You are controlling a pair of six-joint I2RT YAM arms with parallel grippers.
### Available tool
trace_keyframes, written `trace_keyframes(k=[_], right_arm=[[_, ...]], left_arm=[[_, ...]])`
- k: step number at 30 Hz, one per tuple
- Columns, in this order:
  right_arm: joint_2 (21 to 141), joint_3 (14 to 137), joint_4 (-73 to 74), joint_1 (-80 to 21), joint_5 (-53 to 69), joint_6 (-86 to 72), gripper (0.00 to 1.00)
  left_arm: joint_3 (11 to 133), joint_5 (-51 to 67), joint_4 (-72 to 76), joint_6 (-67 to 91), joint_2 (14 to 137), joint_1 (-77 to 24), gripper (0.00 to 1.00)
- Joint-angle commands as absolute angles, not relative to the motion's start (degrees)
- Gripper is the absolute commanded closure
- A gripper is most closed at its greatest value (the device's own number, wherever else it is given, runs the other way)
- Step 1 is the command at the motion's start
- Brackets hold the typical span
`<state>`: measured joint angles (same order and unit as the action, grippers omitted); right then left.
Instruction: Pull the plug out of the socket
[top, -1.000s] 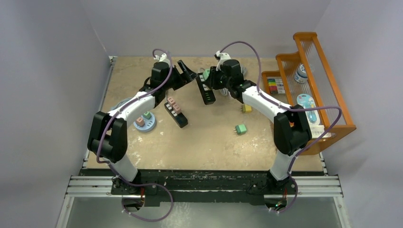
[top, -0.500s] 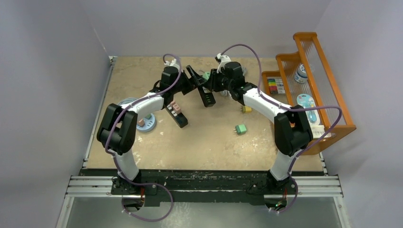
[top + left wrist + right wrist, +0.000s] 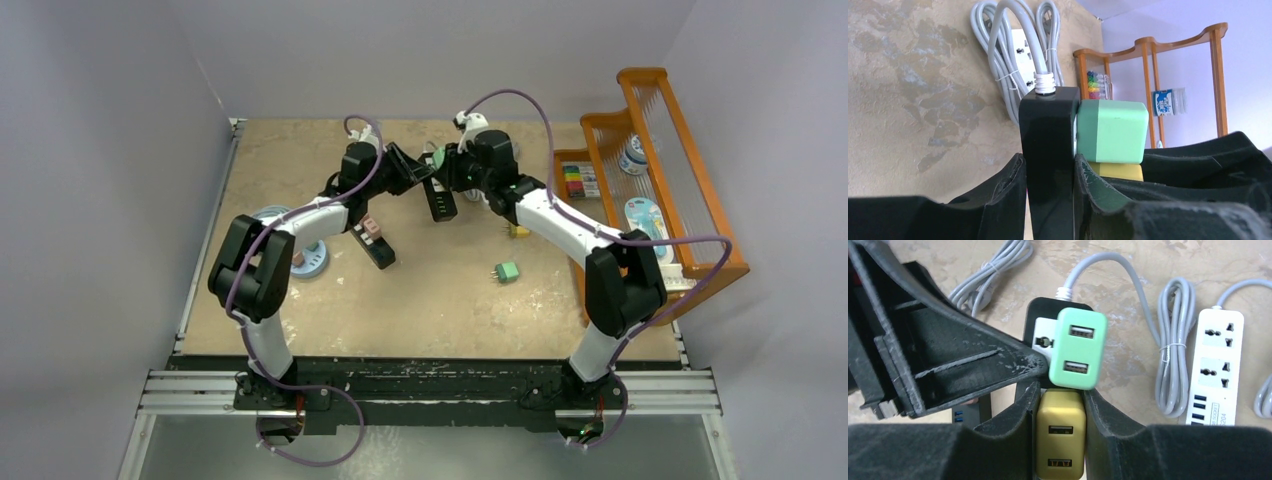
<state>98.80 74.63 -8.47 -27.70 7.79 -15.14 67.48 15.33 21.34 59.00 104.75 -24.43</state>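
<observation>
Left tool (image 3: 1048, 172) on black strip (image 3: 1048, 125), right tool (image 3: 1059, 401) on yellow plug (image 3: 1059, 445), green plug (image 3: 1078, 347) hemmed in

On my left wrist feed the glossy black power strip (image 3: 1048, 150) runs off frame at 6 o'clock, and black fingers (image 3: 1168, 195) cover most of the mustard-yellow cube plug (image 3: 1115, 171). Overhead, toward 12 o'clock, I can't make out that plug; it's too small.

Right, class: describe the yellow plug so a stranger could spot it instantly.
At the far middle of the table, a black power strip is gripped from both sides. Two USB plugs sit on it; the yellow plug is pinched in the right gripper, unlike the green plug beside it.
</observation>
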Motion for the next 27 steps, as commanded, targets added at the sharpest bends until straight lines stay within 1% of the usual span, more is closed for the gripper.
trace_keyframes(k=[1, 2, 3, 4, 5, 6, 7, 8, 9, 10, 11, 12, 13, 14, 15, 16, 18, 19, 21, 23, 27], right_arm=[[91.47, 76.96, -14.43, -29.25, 18.80, -9.97, 1.00], [90.66, 73.73, -20.90, -25.15, 31.78, -15.57, 1.00], [90.35, 72.18, -23.21, -22.02, 34.76, -21.39, 1.00], [90.20, 74.50, -16.58, -22.65, 24.60, -19.85, 1.00], [89.91, 76.81, -10.85, -24.66, 16.23, -14.81, 1.00], [89.26, 76.52, -10.82, -25.18, 19.62, -11.35, 1.00], [87.78, 74.15, -14.48, -22.77, 28.16, -14.85, 1.00], [84.90, 69.88, -18.64, -20.63, 29.62, -20.14, 1.00], [82.43, 67.34, -22.02, -20.85, 23.19, -19.47, 1.00], [80.36, 65.62, -23.66, -21.69, 24.51, -18.92, 1.00], [79.91, 63.16, -28.38, -20.00, 33.30, -23.94, 1.00], [80.32, 62.54, -32.57, -17.64, 36.26, -28.22, 1.00], [80.46, 64.87, -27.19, -17.26, 29.37, -25.38, 1.00], [80.46, 67.62, -17.48, -19.11, 20.71, -20.43, 1.00], [80.35, 67.02, -16.87, -19.45, 20.76, -19.88, 1.00], [80.05, 64.79, -19.02, -17.27, 24.86, -21.84, 1.00], [79.76, 58.59, -25.22, -10.75, 32.59, -29.19, 1.00], [80.22, 56.50, -25.37, -8.05, 34.62, -31.04, 1.00], [81.43, 54.74, -20.63, -5.37, 34.05, -29.75, 1.00], [82.45, 53.67, -15.49, -4.33, 30.32, -27.37, 1.00], [84.04, 49.22, -16.26, -1.69, 30.11, -28.00, 1.00]], left_arm=[[67.05, 14.15, 21.47, 57.64, 105.59, -24.44, 1.00], [67.06, 13.92, 21.23, 57.46, 105.61, -24.43, 1.00], [67.26, 13.86, 21.11, 57.36, 105.68, -24.46, 1.00], [67.50, 13.89, 20.77, 57.25, 105.79, -24.44, 1.00], [67.76, 13.85, 20.56, 57.02, 105.82, -24.49, 1.00], [67.80, 13.61, 20.37, 56.83, 105.81, -24.45, 1.00], [67.88, 13.25, 20.24, 56.78, 105.80, -24.46, 1.00], [67.91, 13.09, 20.24, 56.78, 105.83, -24.48, 1.00], [68.08, 13.21, 20.22, 56.76, 105.84, -24.44, 1.00], [68.33, 13.37, 19.92, 56.47, 105.98, -24.45, 1.00], [68.52, 13.30, 19.42, 56.11, 105.96, -24.36, 1.00], [68.53, 12.86, 19.05, 55.93, 105.89, -24.36, 1.00], [68.47, 12.64, 18.97, 55.84, 105.76, -24.36, 1.00], [68.50, 12.80, 19.06, 55.89, 105.80, -24.36, 1.00], [68.67, 13.03, 19.03, 55.78, 105.82, -24.36, 1.00], [68.68, 13.15, 18.88, 55.66, 105.71, -24.39, 1.00], [68.58, 13.01, 18.61, 55.25, 105.22, -24.35, 1.00], [68.61, 12.92, 18.30, 54.86, 105.02, -24.29, 1.00], [68.63, 12.58, 17.29, 53.81, 104.46, -24.24, 1.00], [68.57, 12.15, 16.52, 53.01, 104.13, -24.21, 1.00], [68.48, 12.35, 16.63, 52.80, 104.19, -24.13, 1.00]])
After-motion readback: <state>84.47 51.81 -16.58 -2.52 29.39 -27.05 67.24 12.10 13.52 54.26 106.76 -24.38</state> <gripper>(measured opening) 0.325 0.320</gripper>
